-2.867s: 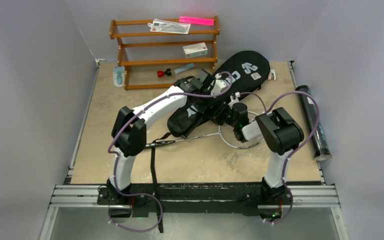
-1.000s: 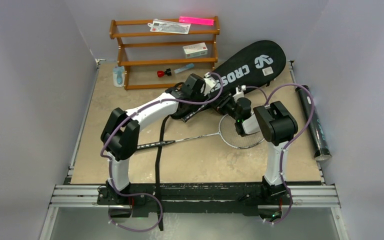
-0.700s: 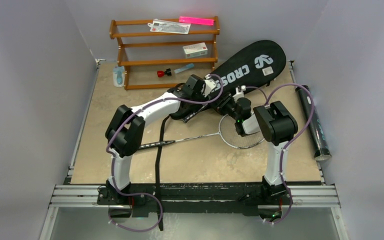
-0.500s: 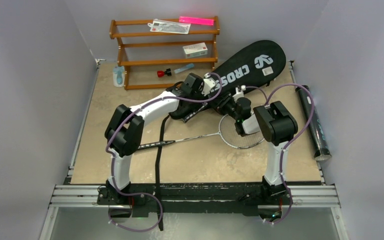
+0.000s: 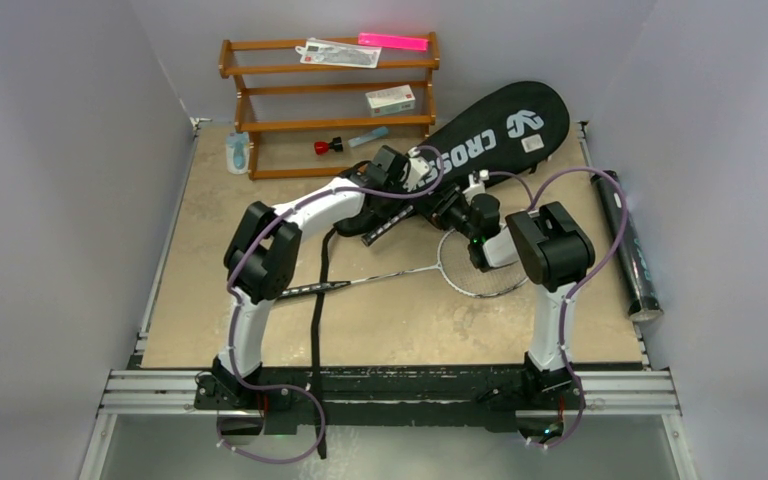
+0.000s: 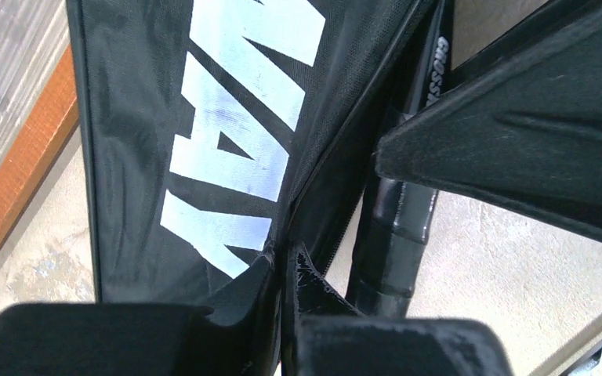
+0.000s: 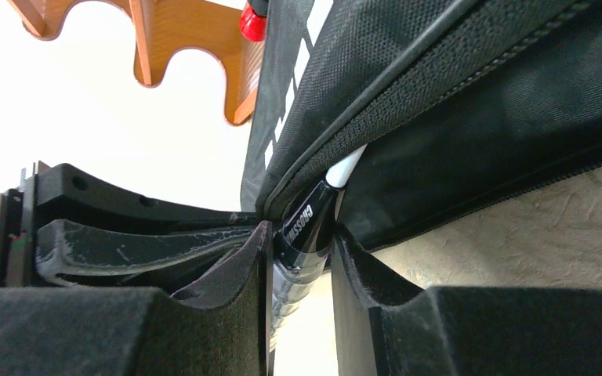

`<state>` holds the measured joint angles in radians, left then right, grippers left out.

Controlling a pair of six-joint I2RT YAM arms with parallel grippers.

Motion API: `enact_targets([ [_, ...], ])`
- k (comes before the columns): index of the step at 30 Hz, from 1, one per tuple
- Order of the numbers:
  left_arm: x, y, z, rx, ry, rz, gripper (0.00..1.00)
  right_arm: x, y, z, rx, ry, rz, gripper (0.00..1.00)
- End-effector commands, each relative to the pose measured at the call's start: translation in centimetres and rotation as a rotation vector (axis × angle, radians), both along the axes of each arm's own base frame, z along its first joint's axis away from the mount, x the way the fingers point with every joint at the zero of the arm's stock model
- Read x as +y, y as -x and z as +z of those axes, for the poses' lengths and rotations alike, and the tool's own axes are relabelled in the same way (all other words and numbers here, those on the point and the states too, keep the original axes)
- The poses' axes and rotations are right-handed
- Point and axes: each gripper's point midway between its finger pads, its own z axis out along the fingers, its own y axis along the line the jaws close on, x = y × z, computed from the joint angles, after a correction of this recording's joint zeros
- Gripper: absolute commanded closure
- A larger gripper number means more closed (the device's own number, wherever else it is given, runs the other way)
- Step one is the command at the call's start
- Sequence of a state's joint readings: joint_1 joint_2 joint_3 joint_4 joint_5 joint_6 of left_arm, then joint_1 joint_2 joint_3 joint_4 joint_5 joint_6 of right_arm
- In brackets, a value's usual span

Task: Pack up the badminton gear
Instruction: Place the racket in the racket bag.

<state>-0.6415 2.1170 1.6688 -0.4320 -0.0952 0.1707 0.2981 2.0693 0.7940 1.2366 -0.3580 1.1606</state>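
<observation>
Black bag (image 5: 500,130) lettered CROSSWAY lies diagonally on the tabletop (image 5: 260,250), wide end at the far right corner and narrow mouth toward the centre. Left fingers (image 5: 400,192) sit at the mouth end, right fingers (image 5: 447,207) just beside them. First racket (image 5: 382,230) has only its handle sticking out of the mouth. Second racket (image 5: 480,268) lies flat on the tabletop, head by the right arm and handle toward the left edge. Tube (image 5: 628,245) lies along the right edge, well apart. Bag strap (image 5: 315,310) trails to the near edge. No shuttlecocks visible.

Change: a second ago the left fingers stood apart, now they are together. The left elbow has swung in toward the centre, and the bag has barely shifted.

Left wrist view: fingers are pinched together on the fabric edge of the bag's mouth, by the zip line. The racket handle is just beside the pinch, in the opening.

Right wrist view: fingers are clamped on the first racket's black grip, just outside the mouth. The pale part above the grip disappears into the bag.

Read: the bag mouth is now secured, so the right arm can likely push the first racket fully in. The second racket and the tube are not yet packed. Risk: the thin fabric pinch may slip if the push drags the bag.
</observation>
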Motion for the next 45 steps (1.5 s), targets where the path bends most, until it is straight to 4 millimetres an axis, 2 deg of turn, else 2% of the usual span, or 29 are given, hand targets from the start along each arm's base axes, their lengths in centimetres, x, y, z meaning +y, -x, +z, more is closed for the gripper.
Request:
enact_targets([
  [1, -0.6, -0.4, 3.6, -0.029, 0.052, 0.007, 1.0, 0.5, -1.4, 4.3, -0.152, -0.003, 0.01, 1.0],
  [10, -1.0, 1.5, 6.5, 0.015, 0.118, -0.015, 1.0, 0.2, -1.2, 3.8, -0.138, 0.006, -0.007, 1.0],
  [16, -2.6, 4.4, 7.8, 0.184, 0.213, -0.033, 1.0, -0.1, -1.2, 2.9, -0.119, 0.006, -0.028, 1.0],
  [19, -3.2, 5.8, 7.6, 0.274, 0.243, -0.05, 1.0, 0.0, -1.1, 3.1, -0.121, -0.021, -0.028, 1.0],
  [23, -4.2, 7.4, 4.8, 0.475, 0.25, -0.057, 1.0, 0.1, -1.3, 3.7, -0.156, -0.047, -0.032, 1.0],
  [26, -4.9, 8.1, 3.8, 0.562, 0.281, -0.077, 1.0, -0.2, -1.6, 3.7, -0.144, -0.061, -0.057, 1.0],
  [31, -6.2, 9.1, 5.0, 0.601, 0.37, -0.131, 1.0, 0.4, -2.3, 4.3, -0.153, -0.064, -0.048, 1.0],
  [36, -6.6, 9.3, 6.0, 0.625, 0.428, -0.153, 1.0, 1.5, -2.6, 1.6, -0.093, -0.04, -0.029, 0.94],
  [37, -6.6, 9.3, 6.1, 0.626, 0.432, -0.153, 1.0, 1.7, -2.5, 1.1, -0.082, -0.047, -0.025, 0.92],
  [41, -5.9, 8.9, 6.2, 0.601, 0.404, -0.138, 1.0, 3.0, -2.0, -0.5, -0.033, -0.039, -0.014, 0.71],
  [43, -5.5, 8.6, 6.1, 0.583, 0.38, -0.127, 1.0, 3.5, -1.6, -0.9, -0.024, -0.013, -0.014, 0.55],
  [45, -5.1, 8.4, 6.0, 0.568, 0.356, -0.116, 1.0, 3.7, -1.2, -0.8, -0.024, -0.001, -0.011, 0.47],
])
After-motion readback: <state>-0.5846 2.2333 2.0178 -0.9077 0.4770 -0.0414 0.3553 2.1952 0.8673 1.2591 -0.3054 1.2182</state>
